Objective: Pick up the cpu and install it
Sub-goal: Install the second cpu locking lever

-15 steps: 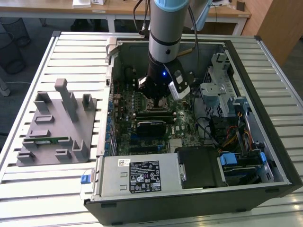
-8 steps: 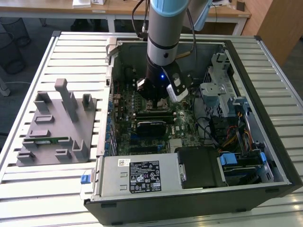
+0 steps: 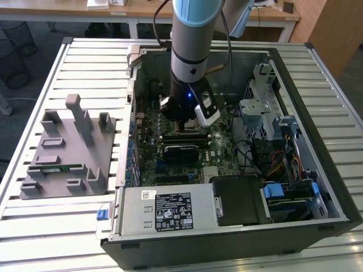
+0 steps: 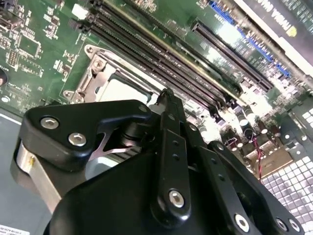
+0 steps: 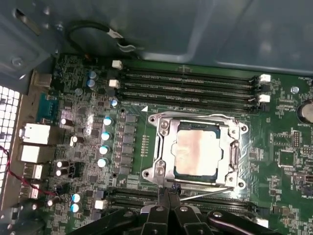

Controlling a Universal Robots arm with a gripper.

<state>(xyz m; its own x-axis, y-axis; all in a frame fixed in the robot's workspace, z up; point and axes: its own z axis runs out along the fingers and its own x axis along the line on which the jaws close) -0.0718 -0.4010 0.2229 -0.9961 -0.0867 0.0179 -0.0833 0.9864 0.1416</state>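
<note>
1. I hang straight down from the arm [image 3: 191,39] into the open computer case [image 3: 317,170], which lies on its side on the slatted metal table [image 3: 34,221]. My gripper [image 3: 187,116] sits low over the green motherboard [image 3: 148,164], in the half of the case toward the exterior view's left.
2. My jaws are pressed together, fingertip to fingertip, with nothing between them. In the first wrist view the gripper [image 5: 168,188] tapers to one closed point at the edge of the socket frame [image 5: 159,147]; in the second wrist view the gripper [image 4: 167,94] shows the same closed tip from behind the black linkage.
3. The cpu [image 5: 198,152] lies flat in its socket on the motherboard, silvery top plate up, inside the metal frame. My tips are just beside it, at the frame's edge; I cannot tell if they touch the frame.
4. The first wrist view gives the whole cpu, the memory slots [image 5: 190,85] along both sides of the socket and a row of capacitors [image 5: 103,142]. The second wrist view lets only a corner of the cpu [image 4: 128,89] show past my fingers.
5. The exterior view adds what the wrist cameras miss: a grey holder tray [image 3: 68,153] on the table at its left, holding a green memory stick [image 3: 63,167], and the power supply [image 3: 164,209] with its white label at the case's near end.
</note>
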